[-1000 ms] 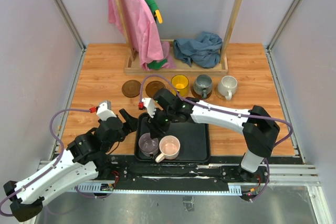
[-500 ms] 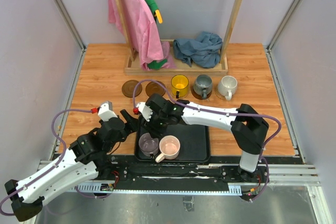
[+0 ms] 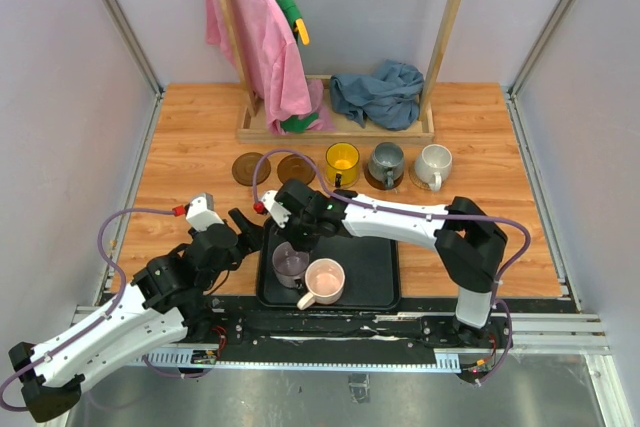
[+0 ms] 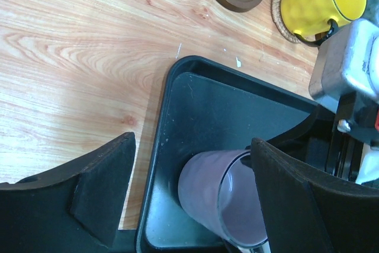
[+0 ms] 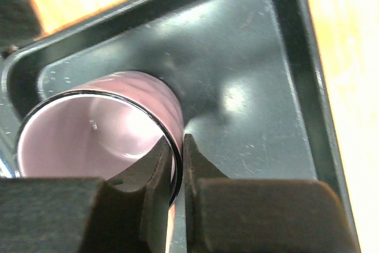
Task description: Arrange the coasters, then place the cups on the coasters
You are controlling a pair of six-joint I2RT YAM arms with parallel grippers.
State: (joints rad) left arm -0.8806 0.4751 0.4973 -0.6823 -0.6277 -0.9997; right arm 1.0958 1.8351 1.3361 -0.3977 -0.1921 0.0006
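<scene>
The right gripper (image 5: 176, 146) pinched only the thin rim of the purple cup (image 5: 100, 117), at the left end of the black tray (image 5: 284, 39), lower centre overhead, so a lift risked it tilting loose; the left gripper (image 4: 192, 173) gaped empty.

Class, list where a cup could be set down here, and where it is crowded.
Free: wood left of the two empty coasters; wood right of the white cup; the tray's right half. Crowded: the tray's left end, with purple cup, pink cup, left pincer, right pincer.
</scene>
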